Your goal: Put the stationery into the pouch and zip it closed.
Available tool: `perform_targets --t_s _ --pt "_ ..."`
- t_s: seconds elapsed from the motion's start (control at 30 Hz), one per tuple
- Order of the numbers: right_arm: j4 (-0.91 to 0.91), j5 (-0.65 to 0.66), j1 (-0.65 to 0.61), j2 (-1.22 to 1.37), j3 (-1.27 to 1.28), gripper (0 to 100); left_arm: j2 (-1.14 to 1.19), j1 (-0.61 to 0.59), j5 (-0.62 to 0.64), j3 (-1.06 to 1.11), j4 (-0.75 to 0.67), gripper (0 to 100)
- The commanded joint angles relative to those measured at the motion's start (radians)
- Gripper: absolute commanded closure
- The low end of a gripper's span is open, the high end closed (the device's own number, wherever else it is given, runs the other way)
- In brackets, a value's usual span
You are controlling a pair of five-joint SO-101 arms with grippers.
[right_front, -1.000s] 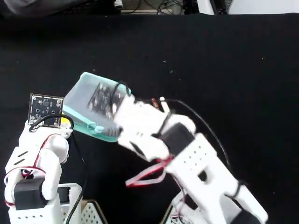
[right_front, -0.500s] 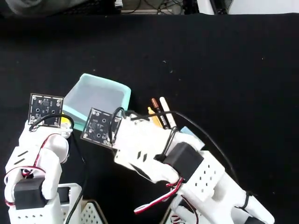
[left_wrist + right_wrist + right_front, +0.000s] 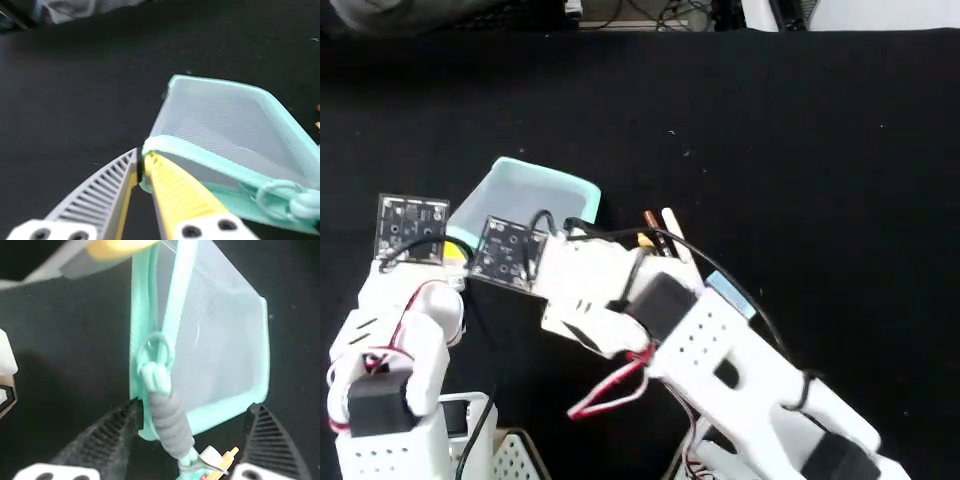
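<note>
The mint mesh pouch [image 3: 535, 195] is held up over the black table, left of centre. My left gripper [image 3: 142, 160] is shut on the pouch [image 3: 225, 125] at its near corner, grey and yellow fingers pinching the zipper edge. The zipper pull [image 3: 165, 405], a ring with a grey cord, lies between the wide-apart black fingers of my open right gripper [image 3: 195, 411], close to one finger. The pouch [image 3: 220, 340] stretches away beyond it. Several pens [image 3: 660, 232] lie just right of the pouch, partly under my right arm; their tips [image 3: 220, 460] show close to the right wrist.
My right arm [image 3: 720, 360] crosses the table from the near right, its camera board [image 3: 508, 250] over the pouch's near edge. The left arm's base [image 3: 390, 380] stands at the near left. Black cloth stretches open behind and to the right.
My right wrist has pulled back off the pouch toward its near left edge, uncovering the pouch's top and the pens. The left arm has barely shifted.
</note>
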Motion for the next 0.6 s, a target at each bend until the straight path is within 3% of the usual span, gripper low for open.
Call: perform_targets --t_s 0.0,0.17,0.57 --pt "0.043 0.041 -0.012 0.061 -0.081 72.4 -0.012 0.002 -0.008 -0.010 -0.028 97" --pt "0.058 0.055 -0.011 0.042 -0.107 99.3 -0.012 0.001 -0.008 -0.010 -0.028 97" --pt "0.166 0.008 0.015 -0.265 -0.099 98.7 -0.012 0.002 -0.008 0.001 -0.028 97"
